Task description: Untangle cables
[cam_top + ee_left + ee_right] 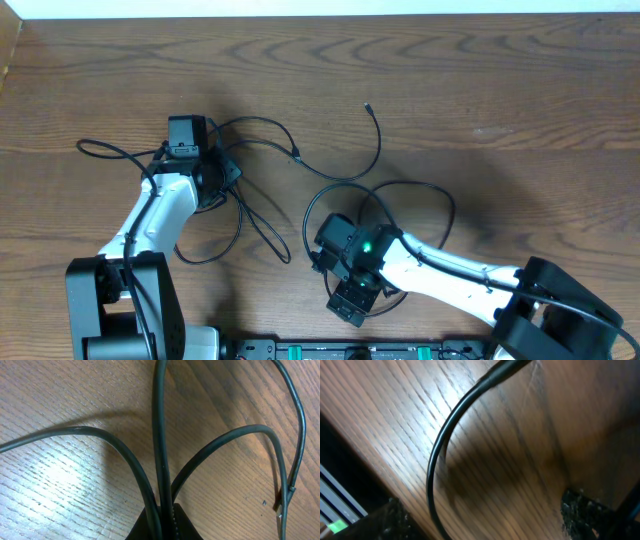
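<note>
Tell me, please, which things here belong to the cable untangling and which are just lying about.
Job: black cables; left end effector, shut on them; right end effector, open.
Just there: wooden table; black rail at its near edge.

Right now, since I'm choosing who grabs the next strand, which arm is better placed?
Probably right: the right gripper stands open astride one cable, ready to close; the left gripper is shut on several cables.

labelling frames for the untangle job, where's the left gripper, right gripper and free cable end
left gripper (162, 521): left wrist view, fingertips shut on black cables (160, 435)
right gripper (487, 517): right wrist view, midway between its open fingers
free cable end (367, 105): overhead view, small plug tip
</note>
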You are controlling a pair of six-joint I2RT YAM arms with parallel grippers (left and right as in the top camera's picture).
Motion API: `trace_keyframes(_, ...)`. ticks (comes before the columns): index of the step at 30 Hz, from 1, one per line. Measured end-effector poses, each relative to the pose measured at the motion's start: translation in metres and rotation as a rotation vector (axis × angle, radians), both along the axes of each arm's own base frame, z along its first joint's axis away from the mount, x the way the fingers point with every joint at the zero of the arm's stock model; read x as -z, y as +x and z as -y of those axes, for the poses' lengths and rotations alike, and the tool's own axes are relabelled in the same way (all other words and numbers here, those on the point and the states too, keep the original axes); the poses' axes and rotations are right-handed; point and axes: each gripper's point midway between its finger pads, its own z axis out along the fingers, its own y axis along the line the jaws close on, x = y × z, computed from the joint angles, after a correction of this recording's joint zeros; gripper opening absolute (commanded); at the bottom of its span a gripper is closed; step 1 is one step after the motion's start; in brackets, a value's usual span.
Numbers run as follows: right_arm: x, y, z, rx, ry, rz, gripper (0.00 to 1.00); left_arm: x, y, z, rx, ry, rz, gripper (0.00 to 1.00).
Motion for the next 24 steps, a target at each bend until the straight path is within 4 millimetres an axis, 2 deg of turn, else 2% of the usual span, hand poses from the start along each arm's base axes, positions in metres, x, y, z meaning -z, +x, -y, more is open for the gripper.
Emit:
trace_keyframes(3,0.002,0.0,-0.006,0.026,0.03,0.027,0.76,0.0,0.0,0.0,0.0,0.0,0.0,0.08)
trace_keyframes(7,0.005,0.001,-0.007,0.072,0.046,0.041,0.52,0.0,0.0,0.0,0.0,0.0,0.0,0.09)
trace_keyframes(9,0.006,0.001,-0.007,0.095,0.048,0.041,0.46,0.0,0.0,0.0,0.0,0.0,0.0,0.08)
trace_keyframes(11,0.007,0.003,-0.007,0.12,0.042,0.051,0.34,0.0,0.0,0.0,0.0,0.0,0.0,0.09)
trace_keyframes(14,0.009,0.01,-0.003,0.172,0.017,0.085,0.06,0.0,0.0,0.0,0.0,0.0,0.0,0.09)
trace_keyframes(15,0.01,0.013,-0.002,0.194,0.009,0.098,0.01,0.0,0.0,0.0,0.0,0.0,-0.001,0.09)
trace_keyframes(20,0.011,0.044,0.006,0.333,-0.006,0.186,0.01,0.0,-0.001,0.0,0.0,0.0,-0.004,0.09)
trace_keyframes(21,0.01,0.053,0.011,0.371,-0.012,0.194,0.01,0.0,-0.001,0.0,0.0,0.0,-0.005,0.09)
trace_keyframes(22,0.01,0.066,0.019,0.425,-0.018,0.205,0.01,0.001,-0.001,0.0,0.0,0.0,-0.006,0.14)
trace_keyframes(24,0.01,0.089,0.035,0.521,-0.03,0.227,0.01,0.001,-0.002,0.0,0.002,0.001,-0.009,0.16)
